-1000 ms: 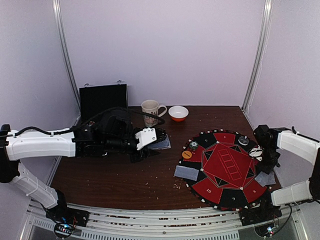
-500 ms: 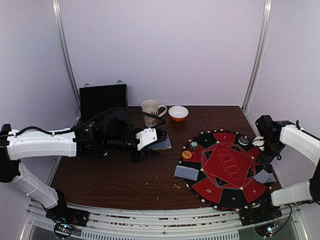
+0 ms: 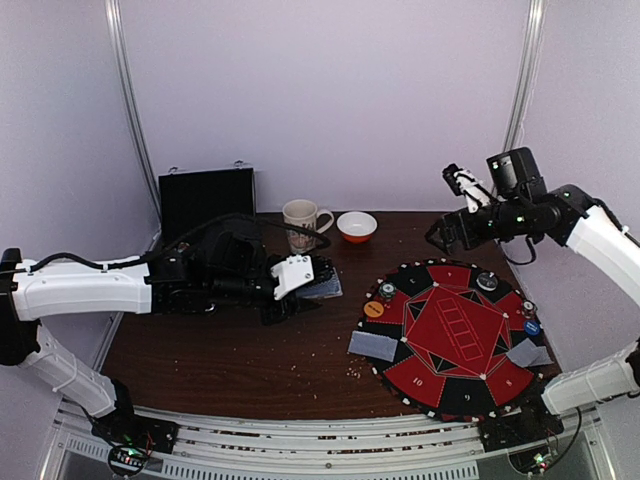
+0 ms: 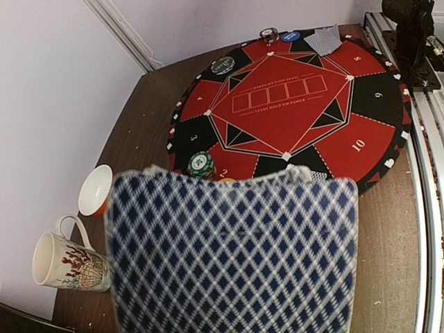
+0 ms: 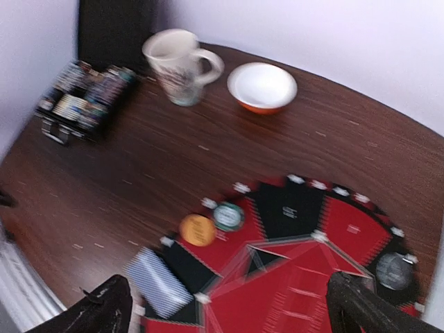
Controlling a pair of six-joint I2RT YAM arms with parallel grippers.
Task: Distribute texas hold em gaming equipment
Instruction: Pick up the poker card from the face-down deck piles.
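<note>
Brown table holds round mat with orange chip.

Top view overhead, wrist views oblique, sharing round mat

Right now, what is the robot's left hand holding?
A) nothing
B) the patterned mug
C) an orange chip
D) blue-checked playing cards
D: the left hand is closed on blue-checked playing cards, which fill its wrist view; the patterned mug stands well apart.
</note>
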